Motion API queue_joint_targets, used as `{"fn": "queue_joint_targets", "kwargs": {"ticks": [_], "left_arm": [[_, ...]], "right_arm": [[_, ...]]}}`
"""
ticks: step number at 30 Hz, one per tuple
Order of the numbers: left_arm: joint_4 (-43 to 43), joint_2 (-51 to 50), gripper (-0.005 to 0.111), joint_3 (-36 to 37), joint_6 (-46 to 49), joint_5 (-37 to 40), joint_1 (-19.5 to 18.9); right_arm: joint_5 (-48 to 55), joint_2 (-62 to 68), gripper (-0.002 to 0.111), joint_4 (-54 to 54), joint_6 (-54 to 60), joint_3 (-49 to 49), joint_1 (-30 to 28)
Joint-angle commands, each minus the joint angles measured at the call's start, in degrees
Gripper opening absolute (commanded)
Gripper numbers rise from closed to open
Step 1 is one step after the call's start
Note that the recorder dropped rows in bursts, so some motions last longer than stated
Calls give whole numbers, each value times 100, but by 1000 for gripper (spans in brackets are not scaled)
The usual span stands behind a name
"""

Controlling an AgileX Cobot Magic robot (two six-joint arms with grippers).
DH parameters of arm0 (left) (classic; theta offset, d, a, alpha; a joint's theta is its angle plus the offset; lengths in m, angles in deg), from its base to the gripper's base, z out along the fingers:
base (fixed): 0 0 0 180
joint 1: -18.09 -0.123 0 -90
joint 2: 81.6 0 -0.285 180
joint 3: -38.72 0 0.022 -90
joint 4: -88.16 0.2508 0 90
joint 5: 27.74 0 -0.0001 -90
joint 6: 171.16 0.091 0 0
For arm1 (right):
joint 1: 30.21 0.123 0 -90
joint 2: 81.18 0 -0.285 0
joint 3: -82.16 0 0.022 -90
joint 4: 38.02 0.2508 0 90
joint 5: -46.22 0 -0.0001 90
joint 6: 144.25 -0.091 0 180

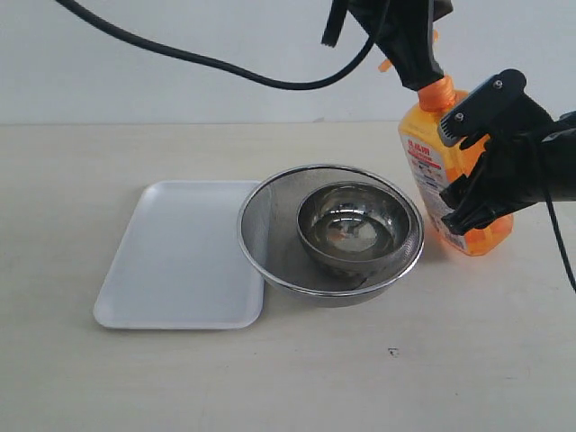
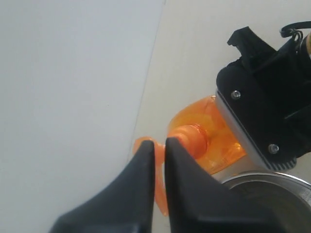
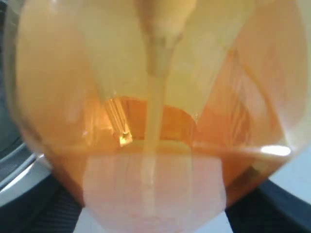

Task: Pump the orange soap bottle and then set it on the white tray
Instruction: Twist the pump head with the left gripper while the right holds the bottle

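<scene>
With the right gripper (image 1: 459, 171) clamping the bottle (image 1: 421, 148), the near-closed left gripper (image 2: 159, 143) should push the pump (image 2: 141, 145) straight down.

Round steel-mesh strainer (image 1: 265, 225): fine woven metal, shiny rim. Round metal bowl (image 1: 355, 225) inside it: polished, mirror-bright. Flat rectangular white tray (image 1: 180, 256) left of strainer: smooth, faintly glossy plastic. Tall orange soap bottle (image 1: 430, 171) right of strainer: translucent glossy plastic. Beige tabletop (image 1: 270, 387): matt.

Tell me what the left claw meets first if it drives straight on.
The left claw would meet the pump head of the orange soap bottle, right under its tips; it may already touch.
</scene>
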State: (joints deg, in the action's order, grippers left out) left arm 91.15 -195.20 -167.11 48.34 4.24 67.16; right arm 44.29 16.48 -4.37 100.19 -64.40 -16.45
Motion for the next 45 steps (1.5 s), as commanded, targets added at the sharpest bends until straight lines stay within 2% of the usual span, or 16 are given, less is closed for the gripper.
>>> {"fn": "queue_joint_targets", "kwargs": {"ticks": [1, 7, 14, 28, 35, 37, 42, 45], "left_arm": [[-63, -150, 5, 5, 65, -173, -113], [-106, -287, 5, 5, 65, -256, -281], [-106, -287, 5, 5, 65, -832, -317], [-228, -590, 5, -104, 40, -884, -478], [-1429, -752, 5, -611, 171, -677, -816], [-1903, -794, 5, -727, 425, -495, -889], [-3537, -918, 5, -924, 1735, -158, -1020], [-3700, -1041, 5, -1089, 1750, -9, -1077]], "right_arm": [[-422, 23, 0, -163, 59, -102, 2], [-446, 141, 0, -174, 59, -102, 2], [-468, 139, 0, -174, 59, -102, 2], [-276, 139, 0, -133, 48, -102, 2], [-262, 139, 0, -133, 48, -102, 2], [-262, 139, 0, -133, 48, -102, 2], [-288, 139, 0, -133, 48, -102, 2], [-288, 139, 0, -133, 48, -102, 2]]}}
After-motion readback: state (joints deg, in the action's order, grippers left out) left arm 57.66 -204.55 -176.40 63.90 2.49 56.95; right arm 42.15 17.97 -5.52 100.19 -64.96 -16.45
